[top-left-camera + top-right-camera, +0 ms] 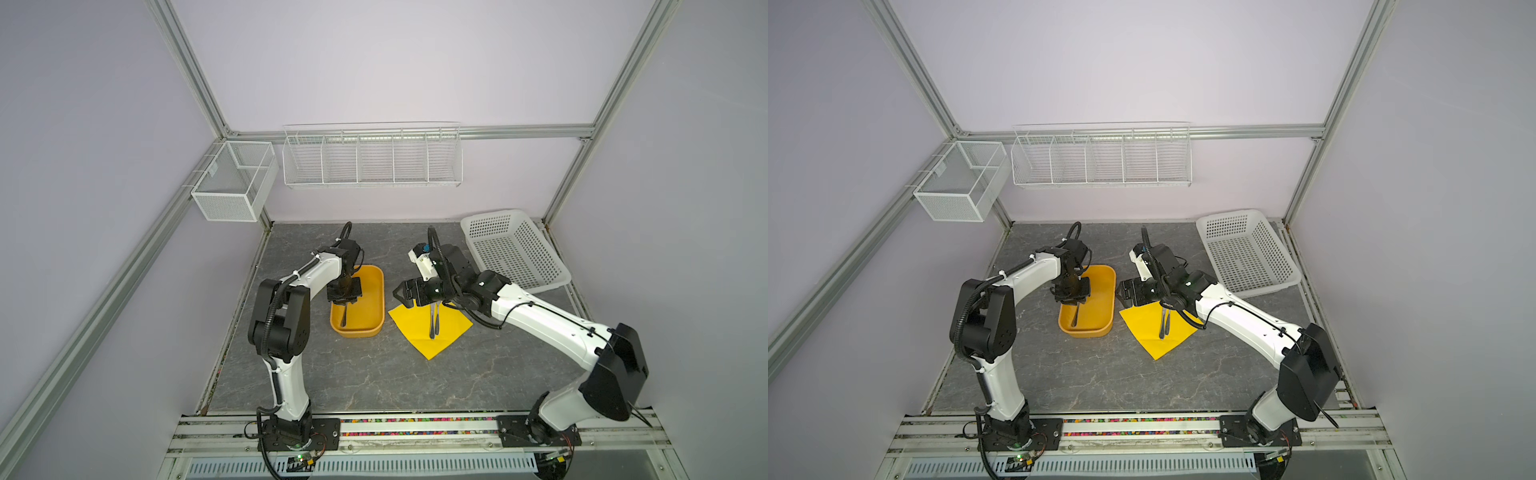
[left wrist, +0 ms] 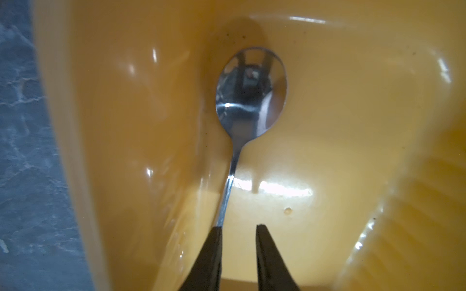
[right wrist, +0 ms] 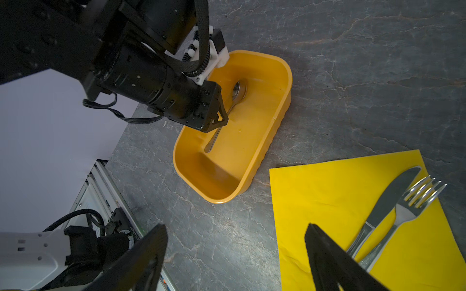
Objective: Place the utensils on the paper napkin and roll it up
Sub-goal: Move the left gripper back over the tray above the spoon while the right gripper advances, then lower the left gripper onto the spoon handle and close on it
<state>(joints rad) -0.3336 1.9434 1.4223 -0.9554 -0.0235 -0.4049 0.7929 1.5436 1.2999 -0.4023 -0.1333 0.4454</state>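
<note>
Paper napkin (image 1: 415, 332) lies nearest, with a knife (image 3: 393, 199) and a fork (image 3: 413, 206) side by side on it. Over its eleven o'clock edge the right gripper (image 3: 236, 226) hovers, jaws wide apart and empty. At nine o'clock the orange tub (image 1: 357, 332) holds a spoon (image 2: 251, 93). The left gripper (image 2: 238, 226) is down inside the tub with its jaws slightly parted; the handle meets one fingertip, unclamped. At one o'clock, farther back, sits a white basket (image 1: 515, 249).
</note>
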